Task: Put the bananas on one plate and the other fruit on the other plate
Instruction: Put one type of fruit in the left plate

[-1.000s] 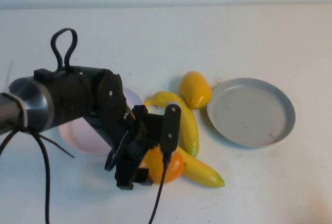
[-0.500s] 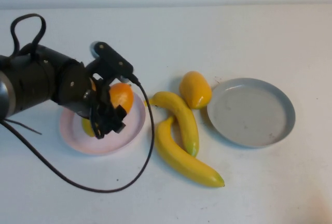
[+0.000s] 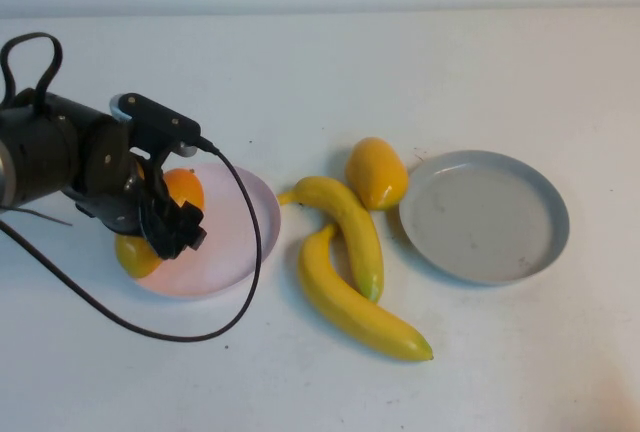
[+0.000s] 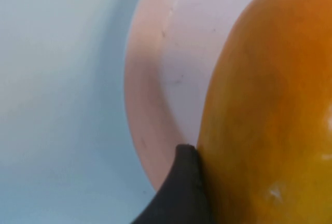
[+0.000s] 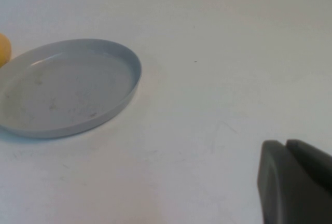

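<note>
Evidently glossy and likely slippery, the mango (image 3: pixel 150 235) is being released by the left gripper (image 3: pixel 165 224) over the pink plate (image 3: pixel 235 237) at the left, while the right gripper (image 5: pixel 295 182), parked off right beyond the grey-blue plate (image 5: pixel 67 86), cannot be read.

Glossy smooth bananas (image 3: pixel 350 262); matt grey-blue plate (image 3: pixel 485 215); matt white table (image 3: pixel 450 72).

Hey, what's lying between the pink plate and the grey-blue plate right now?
In the high view, two bananas and one mango lie between the pink plate and grey-blue plate. The left gripper is releasing another mango over the pink plate.
</note>
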{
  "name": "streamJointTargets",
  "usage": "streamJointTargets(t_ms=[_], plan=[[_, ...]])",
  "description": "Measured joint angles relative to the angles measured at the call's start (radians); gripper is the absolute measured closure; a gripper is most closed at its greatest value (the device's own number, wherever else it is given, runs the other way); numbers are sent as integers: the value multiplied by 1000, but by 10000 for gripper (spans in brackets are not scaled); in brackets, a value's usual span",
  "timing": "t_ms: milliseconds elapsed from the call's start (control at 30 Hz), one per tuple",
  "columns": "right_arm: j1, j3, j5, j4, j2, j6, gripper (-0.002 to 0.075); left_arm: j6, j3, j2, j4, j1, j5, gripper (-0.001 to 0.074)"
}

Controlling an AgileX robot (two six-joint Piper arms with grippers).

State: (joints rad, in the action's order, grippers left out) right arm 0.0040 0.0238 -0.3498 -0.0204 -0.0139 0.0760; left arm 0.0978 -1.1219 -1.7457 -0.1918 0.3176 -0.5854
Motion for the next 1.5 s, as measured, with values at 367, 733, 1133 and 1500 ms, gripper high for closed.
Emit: streamJointTargets(t_ms=[367,733,1133,1500], plan=[[0,0,0,0,0,0,743,-111,-79,-2,2,0,-65,66],[0,0,0,0,0,0,743,-143,-392,-48,161,117,-169,66],[0,0,0,0,0,1,743,-232,-710,-332,221,245,-286,66],[0,0,0,0,0,1,743,-241,-915,-502,344,253,-326,66]])
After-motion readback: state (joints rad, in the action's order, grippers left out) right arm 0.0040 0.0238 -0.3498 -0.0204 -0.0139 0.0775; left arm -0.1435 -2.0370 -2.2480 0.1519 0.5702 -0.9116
